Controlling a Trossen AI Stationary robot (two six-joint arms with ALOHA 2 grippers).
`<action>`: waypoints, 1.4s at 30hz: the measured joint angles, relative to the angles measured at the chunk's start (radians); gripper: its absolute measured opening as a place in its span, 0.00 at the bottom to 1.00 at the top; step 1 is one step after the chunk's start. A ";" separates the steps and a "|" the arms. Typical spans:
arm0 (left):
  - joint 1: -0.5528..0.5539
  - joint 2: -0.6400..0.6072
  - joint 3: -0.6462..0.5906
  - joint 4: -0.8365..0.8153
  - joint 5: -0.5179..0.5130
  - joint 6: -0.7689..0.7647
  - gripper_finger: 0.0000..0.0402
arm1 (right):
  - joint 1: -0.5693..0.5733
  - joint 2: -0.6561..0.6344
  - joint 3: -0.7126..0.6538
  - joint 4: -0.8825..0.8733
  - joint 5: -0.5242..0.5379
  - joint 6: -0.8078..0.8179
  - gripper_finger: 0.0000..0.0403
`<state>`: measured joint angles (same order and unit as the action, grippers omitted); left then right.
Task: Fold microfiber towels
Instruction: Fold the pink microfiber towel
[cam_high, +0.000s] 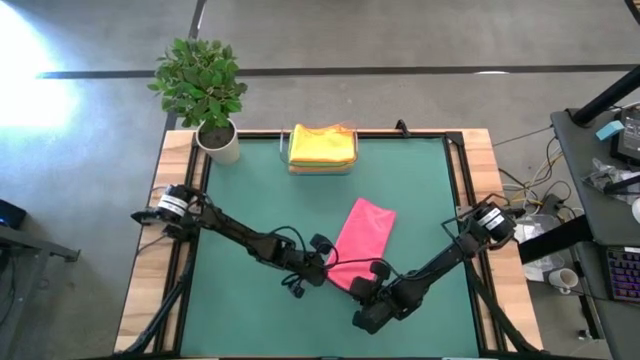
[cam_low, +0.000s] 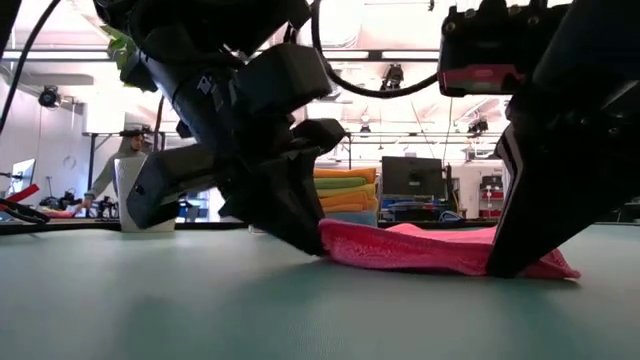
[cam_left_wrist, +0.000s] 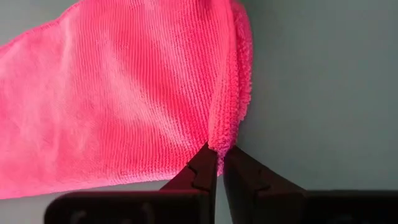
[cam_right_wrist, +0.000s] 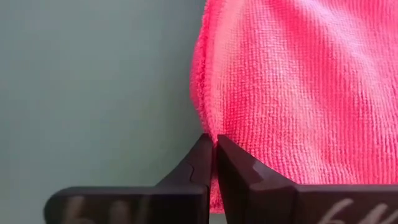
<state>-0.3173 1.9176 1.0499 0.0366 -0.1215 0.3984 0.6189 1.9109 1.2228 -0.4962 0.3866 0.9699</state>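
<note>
So the pink towel (cam_high: 362, 242) lies flat in the middle of the green worktop (cam_high: 250, 180), a bit toward the near edge, and both arms are on it at its near end. The left end effector (cam_high: 322, 268) is pinched together on the towel's near left corner, and the right end effector (cam_high: 375, 275) is clamped on the near right corner. The high view doesn't really show the grip, but each wrist view does: the left fingers (cam_left_wrist: 202, 168) meet right on the fuzzy folded edge, and the right fingers (cam_right_wrist: 200, 158) do the same on their side. The low view shows the cloth still touching the worktop between the two arms.

Count-wise: one pink towel out in the open, plus a stack (cam_high: 322, 148) at the far edge with yellow on top. Only the low view shows its layers, green, yellow and orange. One potted plant (cam_high: 205, 90) sits at the far left corner.
</note>
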 joint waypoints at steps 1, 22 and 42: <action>-0.002 -0.007 0.004 -0.007 0.000 0.000 0.01 | 0.000 -0.015 -0.002 -0.006 -0.002 0.000 0.02; -0.018 -0.189 0.225 -0.417 0.007 -0.229 0.01 | -0.012 -0.108 0.392 -0.559 0.083 0.026 0.02; -0.101 -0.391 0.356 -0.525 0.070 -0.758 0.01 | 0.047 -0.108 0.816 -0.630 0.094 -0.076 0.02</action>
<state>-0.4187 1.5263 1.4057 -0.4883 -0.0516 -0.3597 0.6663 1.8028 2.0393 -1.1259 0.4810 0.8935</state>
